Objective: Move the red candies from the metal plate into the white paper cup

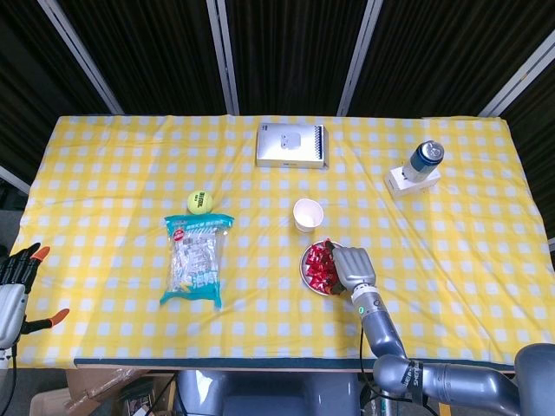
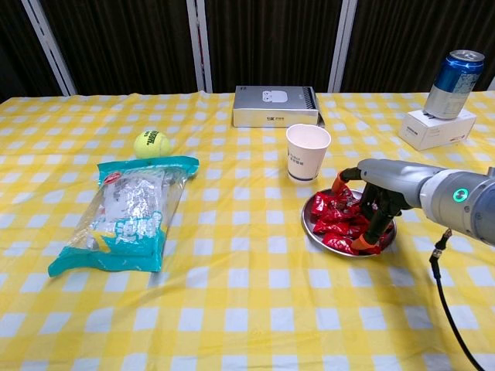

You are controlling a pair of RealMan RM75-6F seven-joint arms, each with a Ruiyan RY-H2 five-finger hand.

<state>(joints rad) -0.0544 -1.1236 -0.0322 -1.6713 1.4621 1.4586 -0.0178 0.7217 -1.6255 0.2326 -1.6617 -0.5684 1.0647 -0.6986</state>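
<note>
Red wrapped candies (image 2: 334,217) (image 1: 317,266) are heaped on the round metal plate (image 2: 306,224) (image 1: 303,271). Just behind the plate stands the white paper cup (image 2: 307,152) (image 1: 307,215), upright with its mouth showing. My right hand (image 2: 384,191) (image 1: 352,264) covers the right half of the plate, palm down. Its orange fingertips (image 2: 363,246) dip into the pile, while the thumb tip reaches toward the near side. No candy shows pinched or lifted. My left hand (image 1: 15,286) hangs off the table's left edge with its fingers apart, holding nothing.
A tennis ball (image 2: 152,144) and a teal snack bag (image 2: 131,210) lie to the left. A grey box (image 2: 276,106) sits at the back centre. A blue can (image 2: 455,83) stands on a small white box (image 2: 437,127) at the back right.
</note>
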